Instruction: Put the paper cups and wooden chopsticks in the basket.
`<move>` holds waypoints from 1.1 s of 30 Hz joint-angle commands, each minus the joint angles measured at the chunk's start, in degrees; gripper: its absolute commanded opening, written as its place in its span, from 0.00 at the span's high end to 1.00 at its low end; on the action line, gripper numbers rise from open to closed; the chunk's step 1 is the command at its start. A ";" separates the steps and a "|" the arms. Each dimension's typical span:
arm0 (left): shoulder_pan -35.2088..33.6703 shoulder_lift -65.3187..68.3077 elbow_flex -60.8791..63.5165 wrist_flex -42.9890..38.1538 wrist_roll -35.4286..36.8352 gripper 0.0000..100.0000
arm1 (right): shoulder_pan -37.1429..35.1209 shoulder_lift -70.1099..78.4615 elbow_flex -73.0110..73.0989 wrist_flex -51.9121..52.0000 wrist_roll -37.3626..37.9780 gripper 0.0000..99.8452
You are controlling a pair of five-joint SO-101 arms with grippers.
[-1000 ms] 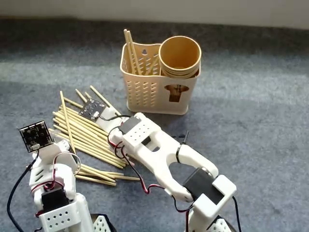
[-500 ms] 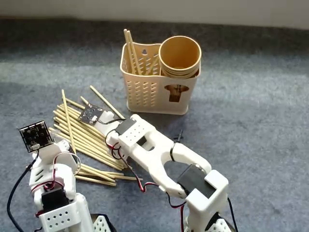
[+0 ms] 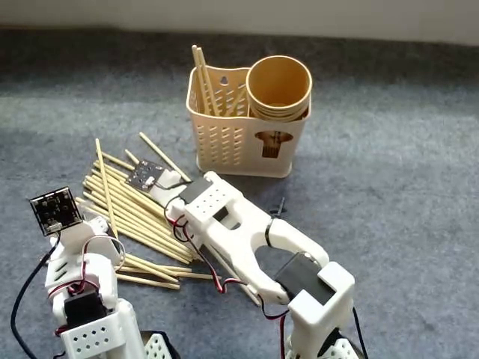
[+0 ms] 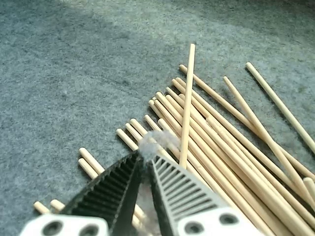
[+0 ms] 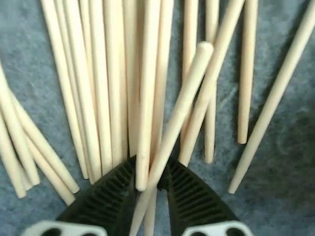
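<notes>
Chopsticks (image 5: 110, 73) seem light, stiff, smooth; we favour mid-shaft holds; right gripper (image 5: 147, 169) pinches one; left gripper (image 4: 146, 158) pressed together.

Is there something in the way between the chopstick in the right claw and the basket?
Nothing visible. The right claw grips one chopstick over the pile, and the carpet towards the basket carries nothing. Paper cups fill one compartment; the other holds standing chopsticks and seems to have room.
</notes>
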 commanded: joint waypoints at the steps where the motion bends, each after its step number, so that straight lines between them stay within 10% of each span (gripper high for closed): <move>1: -0.57 -0.40 1.19 0.18 0.09 0.99 | 0.92 -0.31 -2.33 2.59 -0.18 0.96; 33: -0.57 -0.40 1.19 0.18 0.09 0.99 | 3.21 -16.84 0.57 8.31 0.18 0.99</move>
